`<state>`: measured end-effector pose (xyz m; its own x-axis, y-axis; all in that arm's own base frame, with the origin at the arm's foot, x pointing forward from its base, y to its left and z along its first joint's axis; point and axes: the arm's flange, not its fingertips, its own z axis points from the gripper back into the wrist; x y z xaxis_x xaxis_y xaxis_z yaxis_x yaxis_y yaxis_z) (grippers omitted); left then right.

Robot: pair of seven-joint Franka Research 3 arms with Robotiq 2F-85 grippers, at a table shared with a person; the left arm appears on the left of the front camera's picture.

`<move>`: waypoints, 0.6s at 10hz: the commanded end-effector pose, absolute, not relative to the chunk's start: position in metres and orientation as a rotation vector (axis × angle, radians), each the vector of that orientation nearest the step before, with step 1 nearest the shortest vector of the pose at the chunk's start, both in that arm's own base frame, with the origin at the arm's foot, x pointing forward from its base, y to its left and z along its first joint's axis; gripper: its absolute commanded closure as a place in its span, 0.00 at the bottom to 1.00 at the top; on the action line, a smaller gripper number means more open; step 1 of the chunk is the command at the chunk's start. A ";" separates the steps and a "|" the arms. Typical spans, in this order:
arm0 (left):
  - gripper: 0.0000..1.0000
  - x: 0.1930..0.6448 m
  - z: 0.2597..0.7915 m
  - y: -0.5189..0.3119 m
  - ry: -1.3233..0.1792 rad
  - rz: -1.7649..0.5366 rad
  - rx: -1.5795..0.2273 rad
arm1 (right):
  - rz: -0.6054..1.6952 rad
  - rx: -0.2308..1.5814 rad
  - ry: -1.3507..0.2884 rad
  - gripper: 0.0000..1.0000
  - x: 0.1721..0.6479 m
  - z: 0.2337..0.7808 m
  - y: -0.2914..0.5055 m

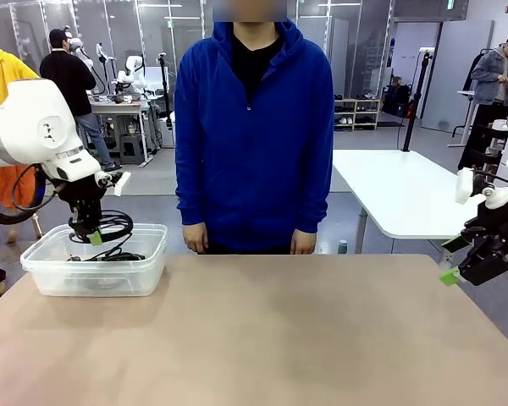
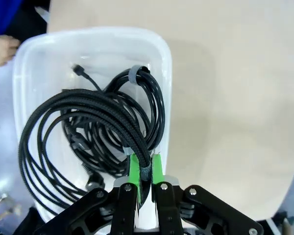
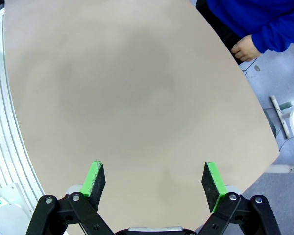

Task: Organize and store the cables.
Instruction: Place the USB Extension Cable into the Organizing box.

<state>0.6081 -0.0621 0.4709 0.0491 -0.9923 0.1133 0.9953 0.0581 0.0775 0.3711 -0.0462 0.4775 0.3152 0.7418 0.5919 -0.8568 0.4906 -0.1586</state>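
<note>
Left gripper (image 2: 146,182) is pinching 1 coiled black braided cable (image 2: 88,115) over the clear plastic bin (image 1: 42,269); other cables are lying inside. Right gripper (image 3: 154,180) is hanging wide, holding nothing. Storing looks nearly finished.

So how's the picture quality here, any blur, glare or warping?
Front view: even light, sharp. Left wrist view: sharp on the cable in the left pincer, bin rim washed out white. Right wrist view: table edges bow from the wide lens, faint soft shadows.
</note>
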 end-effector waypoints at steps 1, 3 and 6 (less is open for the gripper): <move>0.89 0.628 0.466 -0.062 -0.113 -1.455 -0.122 | 1.045 0.208 -0.661 0.00 0.372 0.477 -0.044; 0.89 0.644 0.432 -0.062 -0.071 -1.415 -0.186 | 1.045 0.208 -0.661 0.00 0.372 0.477 -0.044; 0.80 0.640 0.425 -0.058 -0.067 -1.392 -0.207 | 1.045 0.208 -0.661 0.00 0.372 0.477 -0.044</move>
